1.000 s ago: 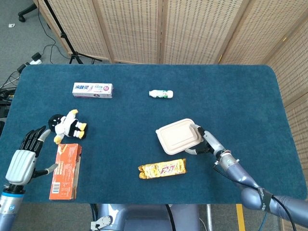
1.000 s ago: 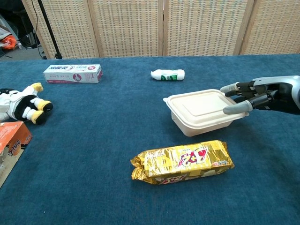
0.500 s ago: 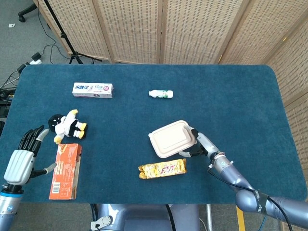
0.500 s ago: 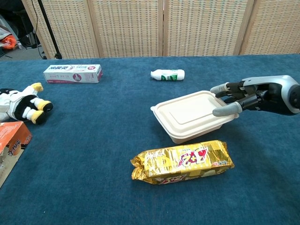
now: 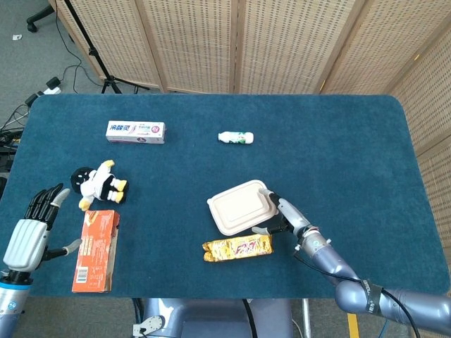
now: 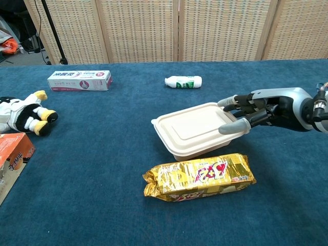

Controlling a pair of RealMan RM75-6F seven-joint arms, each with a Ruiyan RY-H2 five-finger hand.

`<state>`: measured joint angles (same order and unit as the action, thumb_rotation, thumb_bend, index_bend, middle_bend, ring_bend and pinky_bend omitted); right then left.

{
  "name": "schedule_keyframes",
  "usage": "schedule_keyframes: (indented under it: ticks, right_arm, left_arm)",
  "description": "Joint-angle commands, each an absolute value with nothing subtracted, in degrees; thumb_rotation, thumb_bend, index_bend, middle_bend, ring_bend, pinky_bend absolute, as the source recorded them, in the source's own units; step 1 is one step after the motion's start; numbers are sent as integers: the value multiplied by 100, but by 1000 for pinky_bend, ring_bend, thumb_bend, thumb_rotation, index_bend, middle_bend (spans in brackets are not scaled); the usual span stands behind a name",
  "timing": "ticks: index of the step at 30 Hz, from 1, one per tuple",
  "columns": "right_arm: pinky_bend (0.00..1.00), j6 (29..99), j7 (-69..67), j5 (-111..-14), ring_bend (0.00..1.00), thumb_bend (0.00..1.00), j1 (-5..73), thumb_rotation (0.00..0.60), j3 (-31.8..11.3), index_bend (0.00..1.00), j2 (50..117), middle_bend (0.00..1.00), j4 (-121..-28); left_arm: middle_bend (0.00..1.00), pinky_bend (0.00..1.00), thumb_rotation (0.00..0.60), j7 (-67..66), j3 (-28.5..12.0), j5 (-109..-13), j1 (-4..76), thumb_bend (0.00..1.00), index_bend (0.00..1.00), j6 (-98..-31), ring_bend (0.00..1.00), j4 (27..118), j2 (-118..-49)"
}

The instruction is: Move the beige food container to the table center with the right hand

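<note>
Right hand (image 6: pixel 259 110) fingers (image 6: pixel 233 128) pinch beige food container (image 6: pixel 192 129) by its right rim, tilting it clear of the desk (image 5: pixel 338 141).

Readable only in part. On the gold snack packet (image 6: pixel 199 176), low centre of the chest view: large white-and-red "2+2" style lettering, remaining print too small. On the toothpaste box (image 6: pixel 80 80), upper left: Chinese brand characters on a purple-and-white face, not legible. On the small white bottle (image 6: pixel 183 81), upper centre: green label, unreadable. On the orange box (image 5: pixel 96 249), lower left of the head view: print too small.
</note>
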<state>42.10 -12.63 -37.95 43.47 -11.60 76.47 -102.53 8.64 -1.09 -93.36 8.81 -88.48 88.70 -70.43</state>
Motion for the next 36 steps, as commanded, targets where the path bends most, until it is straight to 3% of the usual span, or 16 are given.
schedule_keyframes:
  ticks: [1, 23, 36]
  right_arm:
    - [42, 4249, -1202, -3740, 0, 234, 4373, 600, -1156, 41, 7687, 0, -10283]
    - [42, 4580, -799, -3512, 0, 234, 4472, 600, -1226, 41, 7811, 0, -10605]
    - [42, 4799, -633, -3978, 0, 234, 4124, 600, -1176, 44, 6905, 0, -10578]
  left_arm:
    - [0, 2, 600, 874, -108, -9344, 880, 111, 0, -8855, 0, 8872, -7037]
    - [0, 2, 600, 954, -105, -9377, 864, 110, 0, -8901, 0, 8884, -7003]
    - [0, 2, 600, 827, -101, -9361, 875, 111, 0, -8852, 0, 8862, -7065]
